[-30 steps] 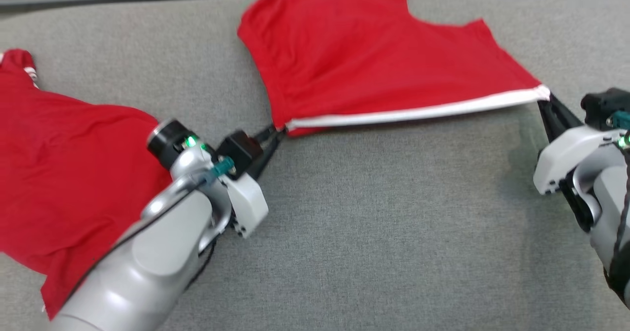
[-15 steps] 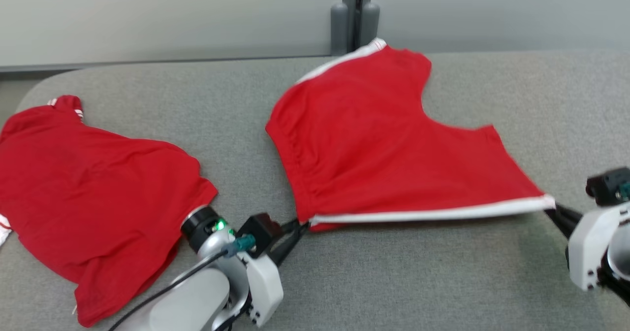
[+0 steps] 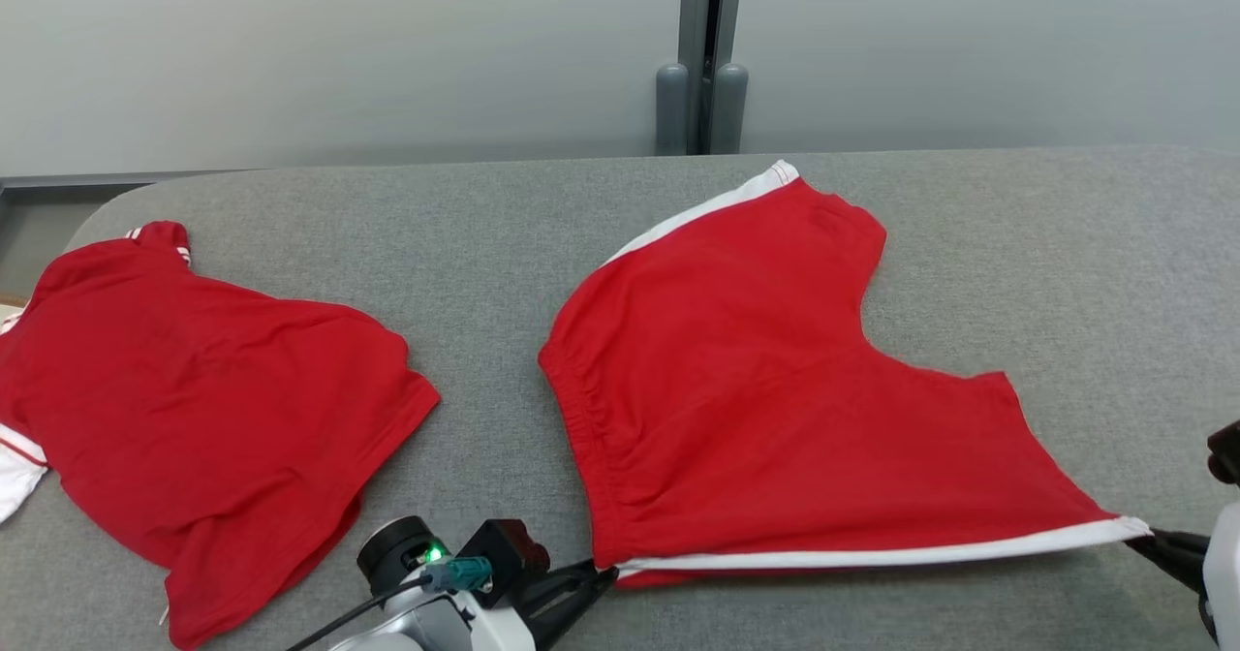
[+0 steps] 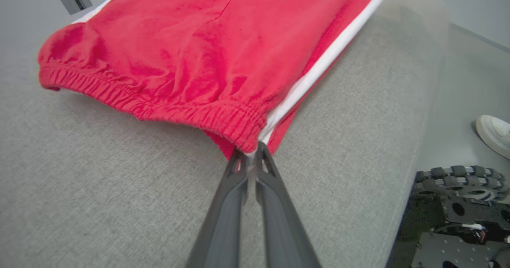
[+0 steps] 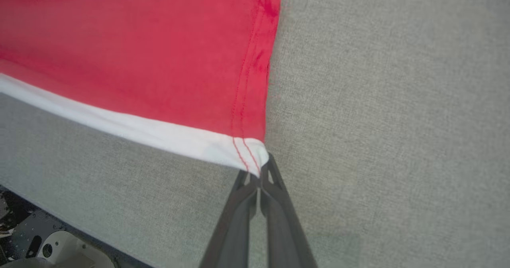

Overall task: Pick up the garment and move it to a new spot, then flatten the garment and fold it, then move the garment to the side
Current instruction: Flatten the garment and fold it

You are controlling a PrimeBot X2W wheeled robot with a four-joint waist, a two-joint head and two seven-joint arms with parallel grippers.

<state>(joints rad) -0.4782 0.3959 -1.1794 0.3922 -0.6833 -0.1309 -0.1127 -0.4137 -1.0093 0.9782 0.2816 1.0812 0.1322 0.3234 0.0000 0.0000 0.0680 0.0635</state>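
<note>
The red shorts (image 3: 775,389) lie spread on the grey table (image 3: 484,215), right of its middle, one leg reaching toward the far edge and the other toward the right; their near edge, trimmed with a white stripe (image 3: 872,549), is pulled taut between the two claws; the left claw (image 4: 253,152) is closed tight on the corner where the gathered waistband (image 4: 159,108) meets the stripe, cloth pinched between its tips; the right claw (image 5: 261,172) is likewise pinched closed on the stitched hem corner at the stripe's other end; a second red garment (image 3: 194,399) (white trim at its sleeve) lies rumpled well apart at the table's left end; past the table's edge in the left wrist view a pale rounded thing (image 4: 494,134), possibly a shoe, sits on the floor.
</note>
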